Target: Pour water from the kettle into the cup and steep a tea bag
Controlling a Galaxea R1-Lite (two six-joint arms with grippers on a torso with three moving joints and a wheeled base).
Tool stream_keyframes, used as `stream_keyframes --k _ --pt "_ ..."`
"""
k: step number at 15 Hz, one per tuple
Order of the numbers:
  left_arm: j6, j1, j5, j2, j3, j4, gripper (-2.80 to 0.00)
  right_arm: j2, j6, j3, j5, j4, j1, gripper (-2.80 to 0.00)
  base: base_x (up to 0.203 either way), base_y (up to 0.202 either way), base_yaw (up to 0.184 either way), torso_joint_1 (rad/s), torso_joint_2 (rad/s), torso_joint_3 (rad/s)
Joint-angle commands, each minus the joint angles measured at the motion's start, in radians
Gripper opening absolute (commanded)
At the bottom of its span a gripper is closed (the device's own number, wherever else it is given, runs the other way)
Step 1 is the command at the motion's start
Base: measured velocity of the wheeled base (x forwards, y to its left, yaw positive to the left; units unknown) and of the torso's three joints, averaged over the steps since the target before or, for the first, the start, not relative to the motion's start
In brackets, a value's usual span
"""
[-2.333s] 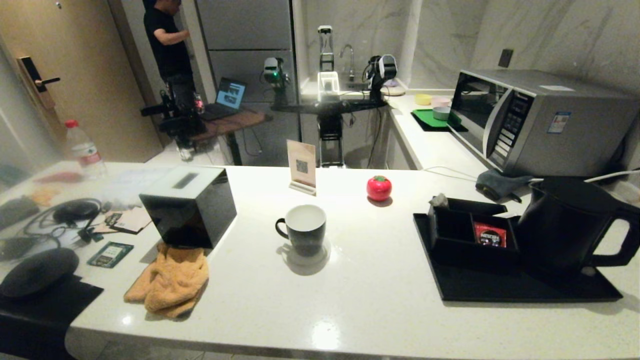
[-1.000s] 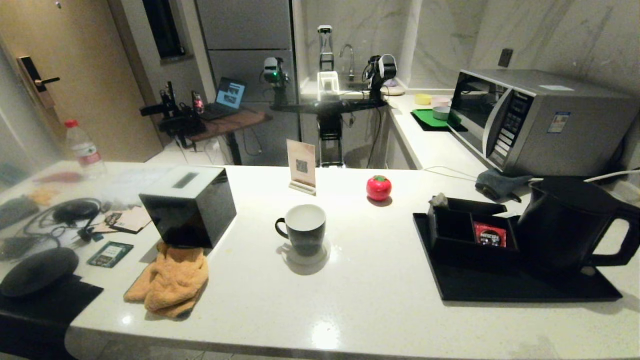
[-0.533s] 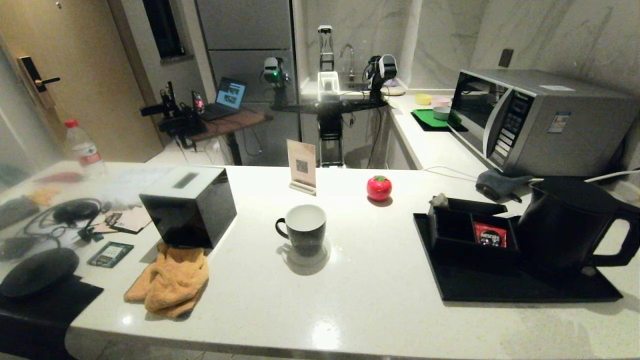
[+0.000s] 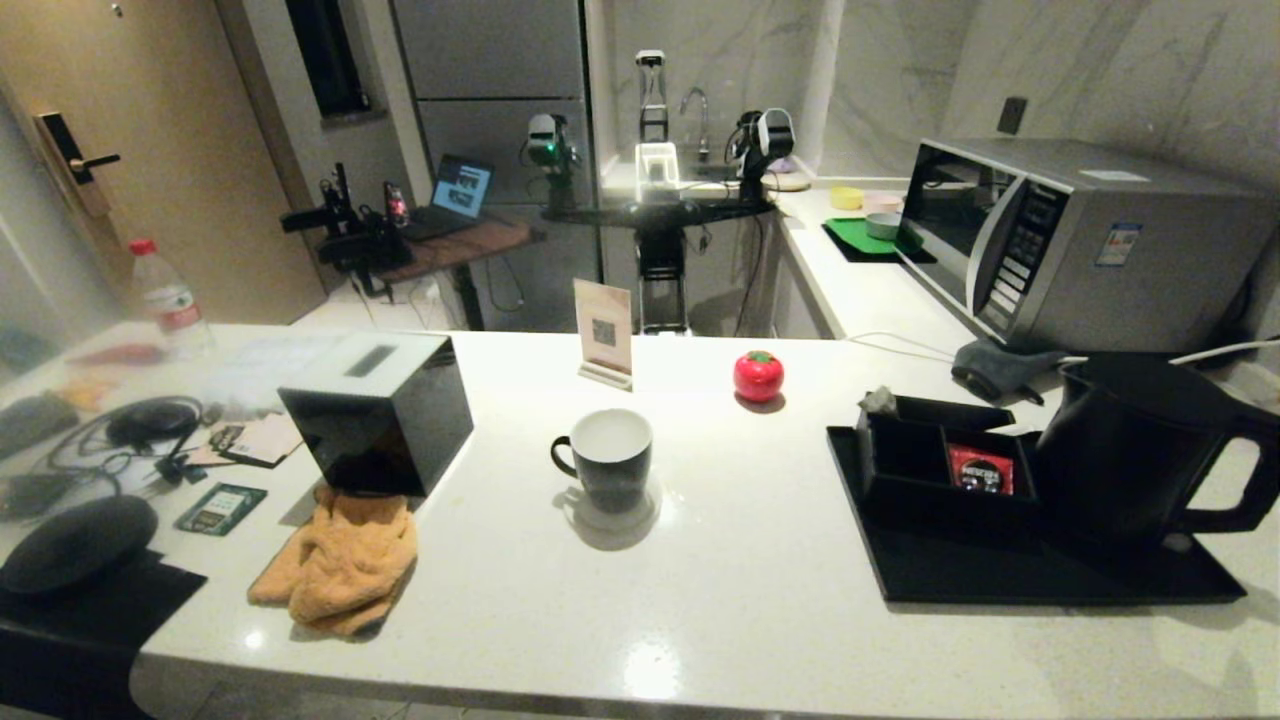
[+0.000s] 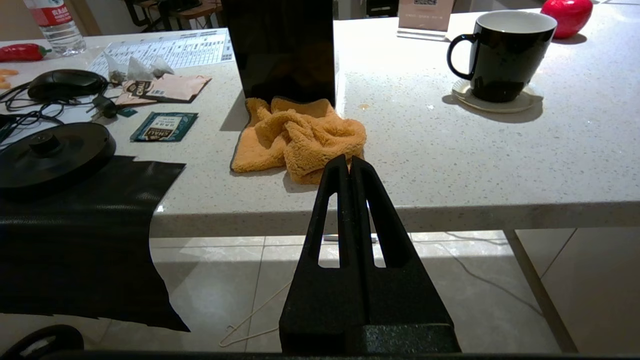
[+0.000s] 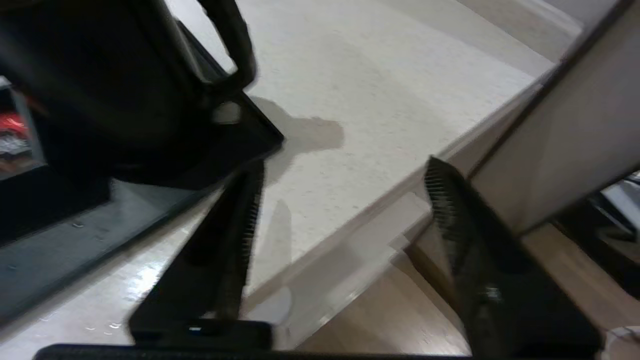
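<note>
The kettle [image 4: 1140,450] is standing on a black tray [image 4: 1000,575] at the right of the white counter [image 4: 740,600], just beside a black compartmented box [image 4: 930,470] that is holding a red sachet [image 4: 980,470] whose print is too small to read. The cup [image 4: 605,460] is sitting on a pale coaster [image 5: 495,102] mid-counter, well apart from the kettle, its white inside looking dry. The right gripper [image 6: 340,175] is hovering by the counter's near edge close to the tray corner, fingers spread and holding nothing. The left gripper [image 5: 350,162] is hanging higher than the counter, just off its near edge, before an orange cloth [image 4: 340,560], fingers pressed together. A card stand [image 4: 605,330] is showing a QR code; a dark green packet [image 5: 165,126] bears unreadable lettering.
</note>
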State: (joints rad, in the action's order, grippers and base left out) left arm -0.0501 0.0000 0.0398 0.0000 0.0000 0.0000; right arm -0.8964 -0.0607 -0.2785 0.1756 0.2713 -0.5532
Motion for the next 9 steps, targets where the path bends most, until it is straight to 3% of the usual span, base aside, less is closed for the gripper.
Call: stream_keyframes --k 1,5,9 --pt "-0.001 0.001 0.000 0.000 0.000 0.000 -2.80 -0.023 0.033 0.010 0.004 0.001 -0.001 0.00 0.000 0.000 0.000 0.000 0.00 0.000" --pt "-0.001 0.000 0.000 0.000 0.000 0.000 -2.80 -0.109 0.057 0.010 0.004 0.036 -0.001 0.00 0.000 0.000 0.000 0.000 0.00 0.000" --pt "-0.001 0.000 0.000 0.000 0.000 0.000 -2.80 -0.293 0.062 0.031 0.003 0.234 0.000 0.00 0.000 0.000 0.000 0.000 0.00 0.000"
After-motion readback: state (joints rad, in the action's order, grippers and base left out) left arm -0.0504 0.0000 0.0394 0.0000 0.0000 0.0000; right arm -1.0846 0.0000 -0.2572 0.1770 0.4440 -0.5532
